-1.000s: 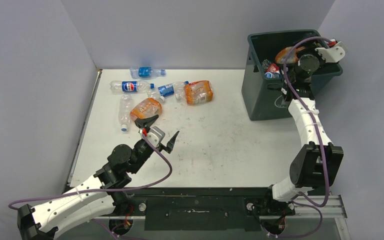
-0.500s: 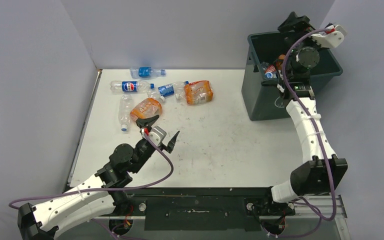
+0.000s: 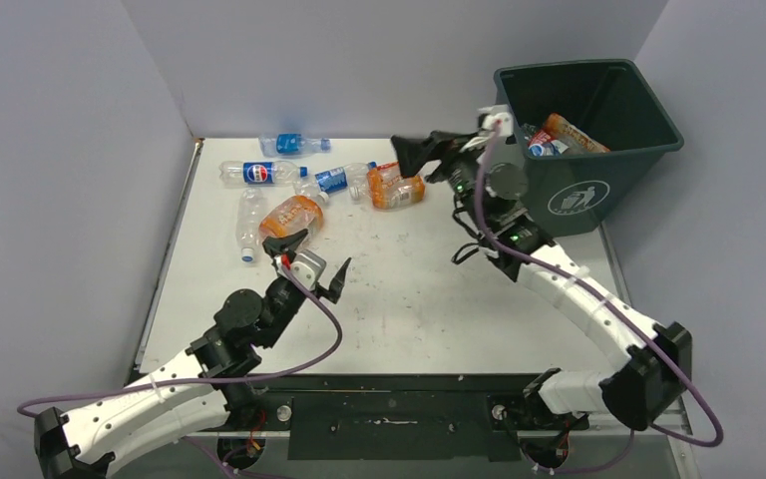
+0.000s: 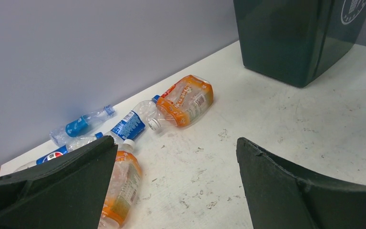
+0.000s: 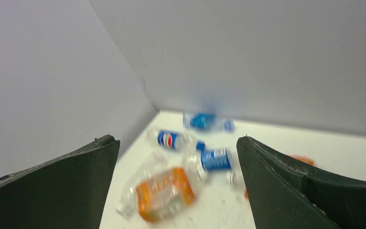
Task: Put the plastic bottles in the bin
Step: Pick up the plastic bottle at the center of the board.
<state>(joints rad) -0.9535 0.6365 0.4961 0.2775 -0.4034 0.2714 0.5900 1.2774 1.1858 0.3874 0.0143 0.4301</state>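
Several plastic bottles lie at the table's back left: a crushed orange one (image 3: pixel 291 217), a second orange one (image 3: pixel 399 186), a blue-labelled one (image 3: pixel 334 180), a Pepsi one (image 3: pixel 256 173), a clear one (image 3: pixel 249 225) and a blue one (image 3: pixel 292 145). The dark bin (image 3: pixel 598 190) stands at the back right with bottles inside (image 3: pixel 569 130). My left gripper (image 3: pixel 314 261) is open and empty, just in front of the near orange bottle (image 4: pixel 121 186). My right gripper (image 3: pixel 414 152) is open and empty, up in the air left of the bin, facing the blurred bottles (image 5: pixel 164 193).
Grey walls close the table at the back and on both sides. The bin (image 4: pixel 290 38) fills the back right corner. The table's middle and front show only scuffed white surface (image 3: pixel 429 289).
My right gripper let the orange bottle drop into the bin, then swung left and down out over the table. My left gripper barely moved.
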